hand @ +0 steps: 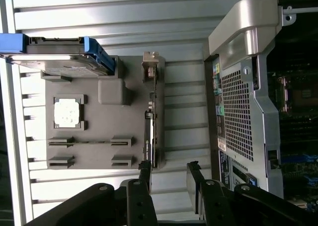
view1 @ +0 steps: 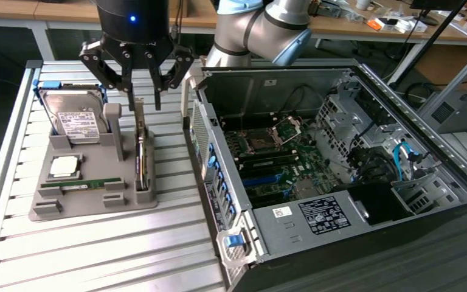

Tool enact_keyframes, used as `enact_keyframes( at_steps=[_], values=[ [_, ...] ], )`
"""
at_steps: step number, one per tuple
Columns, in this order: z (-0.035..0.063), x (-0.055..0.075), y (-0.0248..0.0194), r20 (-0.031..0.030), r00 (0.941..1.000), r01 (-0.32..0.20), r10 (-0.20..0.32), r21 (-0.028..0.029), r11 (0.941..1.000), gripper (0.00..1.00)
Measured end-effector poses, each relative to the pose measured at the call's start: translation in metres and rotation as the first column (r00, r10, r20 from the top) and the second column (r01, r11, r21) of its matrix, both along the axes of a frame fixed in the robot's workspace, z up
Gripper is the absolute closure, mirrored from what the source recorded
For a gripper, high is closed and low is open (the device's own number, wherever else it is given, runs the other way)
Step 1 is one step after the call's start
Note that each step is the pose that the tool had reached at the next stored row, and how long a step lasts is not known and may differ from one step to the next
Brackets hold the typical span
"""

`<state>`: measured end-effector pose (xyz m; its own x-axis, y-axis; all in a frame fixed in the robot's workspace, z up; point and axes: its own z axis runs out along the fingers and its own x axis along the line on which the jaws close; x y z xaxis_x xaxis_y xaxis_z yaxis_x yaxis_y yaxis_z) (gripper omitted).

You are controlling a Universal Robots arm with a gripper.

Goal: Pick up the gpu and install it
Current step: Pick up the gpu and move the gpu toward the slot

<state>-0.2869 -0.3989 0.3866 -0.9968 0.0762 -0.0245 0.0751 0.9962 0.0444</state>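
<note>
Holder tray: a grey moulded plastic holder tray [view1: 87,210] lies flat on a ribbed silver metal table [view1: 95,261]. It carries four parts, each in its own slot.
Hard drive: a boxy silver hard drive [view1: 73,118] with a white label and blue side rails leans upright in the holder tray's end slot, the one farthest from the exterior camera.
Processor chip: a square silver processor chip [view1: 65,165] sits flat in a pocket at the holder tray's middle.
Memory stick: a narrow green memory stick [view1: 87,182] stands on its long edge in the holder tray, just beside the processor chip, toward the tray's near end.
Gpu: the gpu [view1: 141,155], a thin dark card with a tan-brown face, stands on its long edge in the holder tray's slot along the side that faces the case.
Computer case: an open black and silver computer case [view1: 339,201] lies on its side just beside the holder tray. A green motherboard [view1: 282,164] and cables are inside it.
Gripper: the black two-finger gripper [view1: 143,96] hangs over the holder tray's far end, above the gpu. Its fingers are spread wide with nothing between them.
Exterior view: shows the gpu's tan face and the case interior.
Wrist view: looks straight down on the holder tray [hand: 94,159]. The gpu [hand: 151,131] appears there as a thin edge, in line with one fingertip [hand: 145,169] rather than centred in the gripper [hand: 169,171].
</note>
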Motion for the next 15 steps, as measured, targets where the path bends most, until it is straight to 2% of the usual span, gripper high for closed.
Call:
enact_keyframes(
  at_steps=[15],
  values=[
    [-0.0037,-0.0002,0.0000,0.0000,1.0000,0.000,0.000,0.0000,1.0000,0.58]
  ],
)
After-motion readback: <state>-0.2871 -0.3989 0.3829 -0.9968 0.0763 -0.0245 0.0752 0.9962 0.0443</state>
